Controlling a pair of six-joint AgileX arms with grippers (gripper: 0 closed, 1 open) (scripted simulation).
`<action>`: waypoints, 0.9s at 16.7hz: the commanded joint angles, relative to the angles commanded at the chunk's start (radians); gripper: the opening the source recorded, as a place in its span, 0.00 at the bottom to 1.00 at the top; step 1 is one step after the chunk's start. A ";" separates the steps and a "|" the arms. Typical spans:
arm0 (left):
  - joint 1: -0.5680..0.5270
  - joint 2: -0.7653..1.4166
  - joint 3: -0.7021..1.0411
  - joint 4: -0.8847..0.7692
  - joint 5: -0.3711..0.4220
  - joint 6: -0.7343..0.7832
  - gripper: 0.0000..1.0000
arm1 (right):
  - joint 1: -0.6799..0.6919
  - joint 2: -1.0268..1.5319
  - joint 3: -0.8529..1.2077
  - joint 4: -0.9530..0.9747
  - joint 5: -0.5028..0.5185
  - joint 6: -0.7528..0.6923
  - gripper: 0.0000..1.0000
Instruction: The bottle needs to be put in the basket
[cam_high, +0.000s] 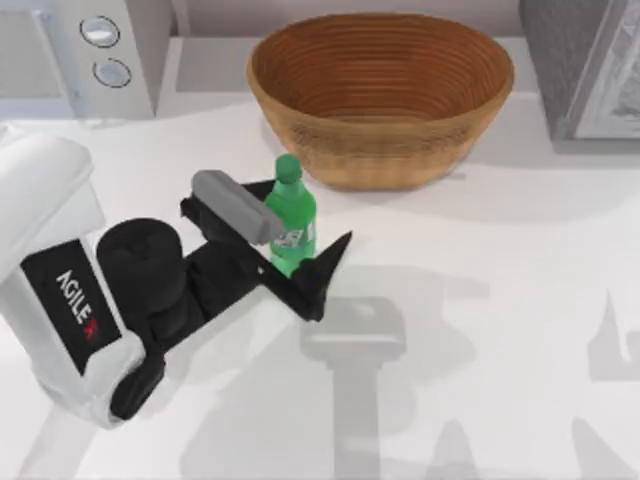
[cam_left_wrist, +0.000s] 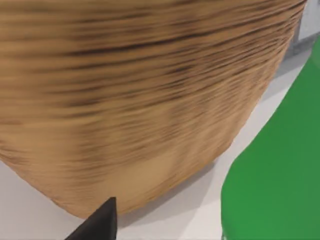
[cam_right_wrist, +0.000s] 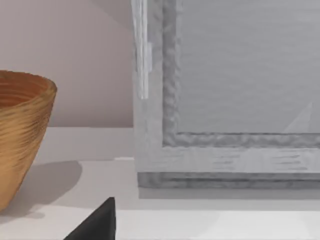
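Standing between left jaws: bottle (cam_high: 291, 219)

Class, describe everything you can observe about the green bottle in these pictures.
The bottle is small, bright green plastic, with a green cap and a white-and-green label. It stands upright on the white table, just in front of the wicker basket and apart from it. The left gripper has its dark fingers on either side of the bottle's lower body.
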 joint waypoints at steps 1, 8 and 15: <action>0.000 0.000 0.000 0.000 0.000 0.000 0.85 | 0.000 0.000 0.000 0.000 0.000 0.000 1.00; 0.000 0.000 0.000 0.000 0.000 0.000 0.32 | 0.000 0.000 0.000 0.000 0.000 0.000 1.00; 0.000 0.000 0.000 0.000 0.000 0.000 0.00 | 0.000 0.000 0.000 0.000 0.000 0.000 1.00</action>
